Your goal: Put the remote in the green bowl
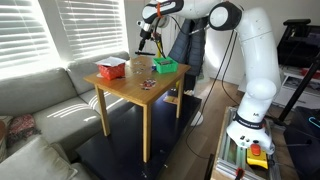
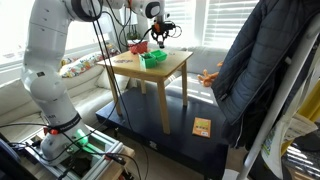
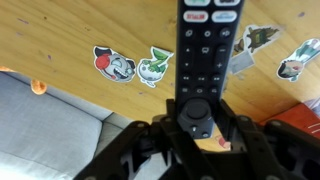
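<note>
Daylight is being let in through the white slatted window blinds (image 1: 60, 25), which are being overexposed in both exterior views. The pale grey cushioned sofa (image 1: 40, 100) is being streaked with sunlight. In the wrist view, the slim black remote (image 3: 210, 40) is being rendered sharply, while the dark gripper (image 3: 197, 118) is being left blurred and underlit.

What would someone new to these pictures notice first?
The big white arm reaches over a small wooden table, its gripper shut on the remote above cartoon stickers. The green bowl and a red container stand out on the table, and a dark jacket hangs beside it.
</note>
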Tool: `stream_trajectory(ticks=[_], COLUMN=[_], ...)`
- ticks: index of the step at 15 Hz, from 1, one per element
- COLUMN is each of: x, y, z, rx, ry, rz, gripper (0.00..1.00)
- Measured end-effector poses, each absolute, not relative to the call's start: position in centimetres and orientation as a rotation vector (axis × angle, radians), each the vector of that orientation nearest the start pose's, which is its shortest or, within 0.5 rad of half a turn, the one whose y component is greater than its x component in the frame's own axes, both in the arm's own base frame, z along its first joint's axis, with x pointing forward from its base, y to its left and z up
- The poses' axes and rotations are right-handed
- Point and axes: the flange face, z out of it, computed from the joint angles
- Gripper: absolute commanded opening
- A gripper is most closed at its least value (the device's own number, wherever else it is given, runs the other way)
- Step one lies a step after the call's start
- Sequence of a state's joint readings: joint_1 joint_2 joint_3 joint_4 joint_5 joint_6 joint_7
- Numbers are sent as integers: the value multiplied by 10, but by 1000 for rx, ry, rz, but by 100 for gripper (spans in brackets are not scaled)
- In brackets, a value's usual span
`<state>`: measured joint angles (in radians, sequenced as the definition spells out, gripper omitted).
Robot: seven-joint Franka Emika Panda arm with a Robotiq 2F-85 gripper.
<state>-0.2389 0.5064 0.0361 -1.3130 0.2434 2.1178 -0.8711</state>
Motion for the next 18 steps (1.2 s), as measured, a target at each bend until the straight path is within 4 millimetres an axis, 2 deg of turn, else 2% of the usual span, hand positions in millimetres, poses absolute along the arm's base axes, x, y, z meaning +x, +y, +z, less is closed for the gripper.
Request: stream_trajectory(ticks=[6,8,10,15,18], x=[718,711,698,650,625], y=[-142,-139,-135,-131,-134], z=[481,481,483,497,493], rx=[-2916,-2906,-2886,-2841,-2816], ry=[-810,-807,-813,-860,-925], rz=[-570,-516,-438,-291,-251], gripper=[17,17,17,17,17])
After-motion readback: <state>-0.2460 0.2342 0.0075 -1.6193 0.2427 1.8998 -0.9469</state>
